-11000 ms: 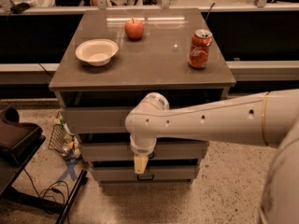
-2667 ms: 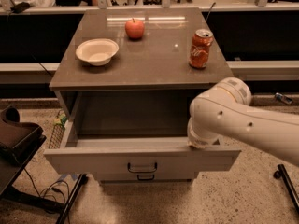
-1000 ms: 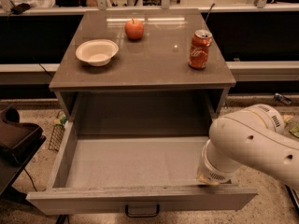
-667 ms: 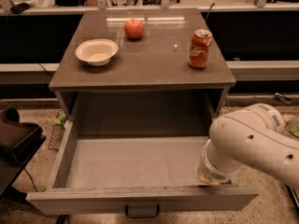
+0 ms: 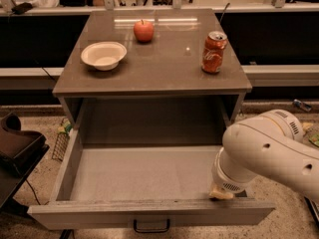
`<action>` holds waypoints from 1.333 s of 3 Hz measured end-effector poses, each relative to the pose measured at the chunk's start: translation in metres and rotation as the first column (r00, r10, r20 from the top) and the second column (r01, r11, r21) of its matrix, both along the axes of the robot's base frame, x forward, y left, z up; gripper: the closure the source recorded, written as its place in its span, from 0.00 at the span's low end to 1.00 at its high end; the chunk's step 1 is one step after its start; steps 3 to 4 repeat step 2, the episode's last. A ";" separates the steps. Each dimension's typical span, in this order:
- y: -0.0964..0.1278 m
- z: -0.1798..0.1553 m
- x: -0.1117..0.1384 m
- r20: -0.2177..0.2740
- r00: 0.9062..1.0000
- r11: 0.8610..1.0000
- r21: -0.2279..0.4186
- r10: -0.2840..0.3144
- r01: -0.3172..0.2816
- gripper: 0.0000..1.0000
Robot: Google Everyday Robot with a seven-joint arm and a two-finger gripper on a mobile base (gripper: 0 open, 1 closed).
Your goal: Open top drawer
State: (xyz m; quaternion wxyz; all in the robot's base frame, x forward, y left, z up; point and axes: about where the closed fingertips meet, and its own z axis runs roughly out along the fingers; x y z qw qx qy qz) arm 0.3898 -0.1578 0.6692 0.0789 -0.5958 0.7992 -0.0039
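The top drawer (image 5: 149,213) of the grey cabinet stands pulled far out toward me. Its inside (image 5: 139,173) is bare and holds nothing. Its small black bar handle (image 5: 151,227) shows at the centre of the front, at the bottom edge of the view. My white arm (image 5: 269,153) reaches in from the right. The gripper (image 5: 222,193) sits at the arm's tip, low over the drawer's front right corner, just behind the front panel. Most of it is hidden under the wrist.
On the cabinet top (image 5: 164,68) stand a white bowl (image 5: 103,55) at left, a red apple (image 5: 143,30) at the back and an orange soda can (image 5: 214,52) at right. A dark chair (image 5: 17,151) stands at the left. Counters run behind.
The drawer was shut at first, then slid out toward me to half open and to fully open. Over the last second the drawer and arm have barely moved.
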 end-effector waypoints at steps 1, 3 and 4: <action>0.000 0.001 0.001 0.002 1.000 1.000 -0.001 0.000 0.000 0.00; 0.000 0.001 0.001 0.002 1.000 1.000 -0.001 0.000 0.000 0.00; 0.000 0.001 0.001 0.002 1.000 1.000 -0.001 0.000 0.000 0.00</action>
